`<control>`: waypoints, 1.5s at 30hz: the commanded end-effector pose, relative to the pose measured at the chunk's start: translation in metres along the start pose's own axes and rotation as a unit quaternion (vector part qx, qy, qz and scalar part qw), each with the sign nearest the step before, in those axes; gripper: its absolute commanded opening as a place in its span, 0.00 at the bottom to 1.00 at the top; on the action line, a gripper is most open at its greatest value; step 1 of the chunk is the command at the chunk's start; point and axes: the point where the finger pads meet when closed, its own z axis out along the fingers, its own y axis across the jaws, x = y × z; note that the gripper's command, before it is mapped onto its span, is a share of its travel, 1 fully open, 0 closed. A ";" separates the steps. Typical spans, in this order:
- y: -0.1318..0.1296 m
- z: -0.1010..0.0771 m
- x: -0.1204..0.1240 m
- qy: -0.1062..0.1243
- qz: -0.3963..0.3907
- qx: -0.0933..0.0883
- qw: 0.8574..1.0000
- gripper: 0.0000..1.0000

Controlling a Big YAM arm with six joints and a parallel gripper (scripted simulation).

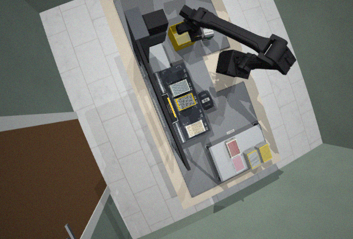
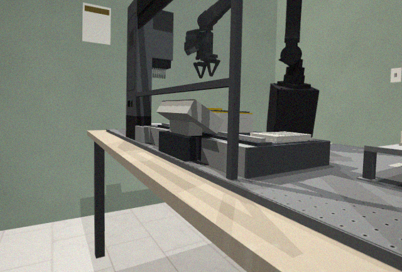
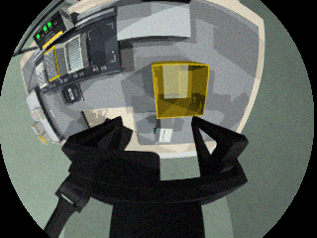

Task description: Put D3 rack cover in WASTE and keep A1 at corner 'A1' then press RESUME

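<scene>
My gripper (image 1: 186,32) is open and empty. It hangs high over the near edge of the yellow waste bin (image 1: 180,37). In the wrist view the bin (image 3: 180,90) lies just ahead of my spread fingers, and a pale flat piece (image 3: 176,83) shows inside it, below the rim. The yellow tip rack at D3 (image 1: 185,101) sits in the deck row with its dark dotted top bare. In the side view my gripper (image 2: 206,69) hangs well above the deck. The small white RESUME box (image 1: 208,34) stands right beside the bin.
The reservoir (image 1: 179,87) and the cream plate (image 1: 195,128) sit in the same deck row. The dark RG nest (image 1: 204,97) is beside the rack. The shelf (image 1: 239,156) holds pink plates and yellow racks. The gantry frame (image 2: 234,68) and pipetting head (image 1: 154,22) stand close to the bin.
</scene>
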 end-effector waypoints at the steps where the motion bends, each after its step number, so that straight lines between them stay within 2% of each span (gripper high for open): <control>1: -0.035 -0.013 -0.006 -0.007 -0.017 0.010 1.000 1.00; 9: -0.073 -0.015 0.009 -0.006 -0.017 0.011 1.000 1.00; 15: -0.087 -0.015 0.014 -0.006 -0.017 0.011 1.000 1.00; 16: -0.084 -0.014 0.010 -0.005 -0.023 0.010 1.000 1.00; 18: -0.053 -0.010 0.015 0.000 -0.029 0.001 1.000 1.00; 20: -0.043 -0.010 0.016 -0.001 -0.028 0.001 1.000 1.00; 24: -0.027 -0.010 0.014 -0.007 -0.020 0.009 1.000 1.00; 28: -0.017 -0.010 0.014 -0.007 -0.020 0.009 1.000 1.00; 36: 0.022 -0.009 0.016 -0.007 -0.020 0.007 1.000 1.00; 38: 0.022 -0.009 0.016 -0.007 -0.020 0.008 1.000 1.00; 43: 0.047 -0.008 0.017 -0.007 -0.020 0.007 1.000 1.00; 45: 0.047 -0.008 0.017 -0.007 -0.020 0.007 1.000 1.00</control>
